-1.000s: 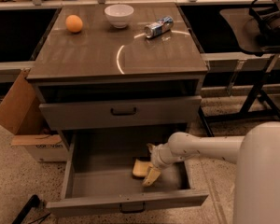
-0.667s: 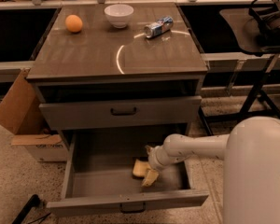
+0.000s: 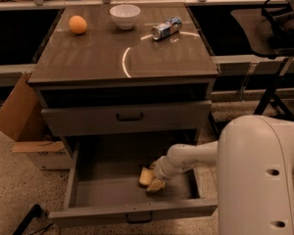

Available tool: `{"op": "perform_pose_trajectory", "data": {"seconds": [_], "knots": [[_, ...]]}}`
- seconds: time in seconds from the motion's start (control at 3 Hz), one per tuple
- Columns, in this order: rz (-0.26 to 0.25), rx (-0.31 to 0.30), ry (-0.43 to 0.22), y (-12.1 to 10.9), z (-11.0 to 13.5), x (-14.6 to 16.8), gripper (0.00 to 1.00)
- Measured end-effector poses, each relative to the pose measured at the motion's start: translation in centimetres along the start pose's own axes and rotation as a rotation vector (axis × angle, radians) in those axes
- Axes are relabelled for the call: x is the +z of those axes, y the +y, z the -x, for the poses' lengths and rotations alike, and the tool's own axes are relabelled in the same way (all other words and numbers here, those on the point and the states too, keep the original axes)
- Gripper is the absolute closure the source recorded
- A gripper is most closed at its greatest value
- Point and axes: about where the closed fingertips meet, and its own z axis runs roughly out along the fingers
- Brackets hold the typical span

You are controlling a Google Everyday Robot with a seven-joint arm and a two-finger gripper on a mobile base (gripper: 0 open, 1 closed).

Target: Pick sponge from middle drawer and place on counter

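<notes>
The middle drawer (image 3: 95, 192) is pulled out at the bottom of the cabinet, its floor bare apart from the sponge. The pale-yellow sponge (image 3: 146, 176) lies on the drawer floor right of centre. My gripper (image 3: 155, 181) reaches down into the drawer from the right, on a white arm, and sits right at the sponge, touching or overlapping its right side. Part of the sponge is hidden behind the gripper. The counter (image 3: 93, 53) is the glossy top of the cabinet with a pale arc mark.
On the counter stand an orange fruit (image 3: 78, 24), a white bowl (image 3: 125, 15) and a lying can (image 3: 166, 28). The drawer above (image 3: 130, 116) is closed. A cardboard box (image 3: 20, 124) stands left of the cabinet. A dark side table (image 3: 264, 31) is at the right.
The white arm and shoulder have shifted left and fill more of the lower right. The gripper has edged slightly left and stays at the sponge in the drawer.
</notes>
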Motion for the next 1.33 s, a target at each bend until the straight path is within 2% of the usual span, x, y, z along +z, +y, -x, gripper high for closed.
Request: {"op": "perform_pose_trajectory", "data": {"seconds": [0.67,1.0,1.33], "knots": [[-0.001,0.000,-0.001,0.0,0.1,-0.3,0.95],[-0.028,-0.035,-0.040,-0.2,1.2,-2.5,1.00],[-0.096,-0.139,-0.152,-0.7,4.3,-8.9,1.00]]}}
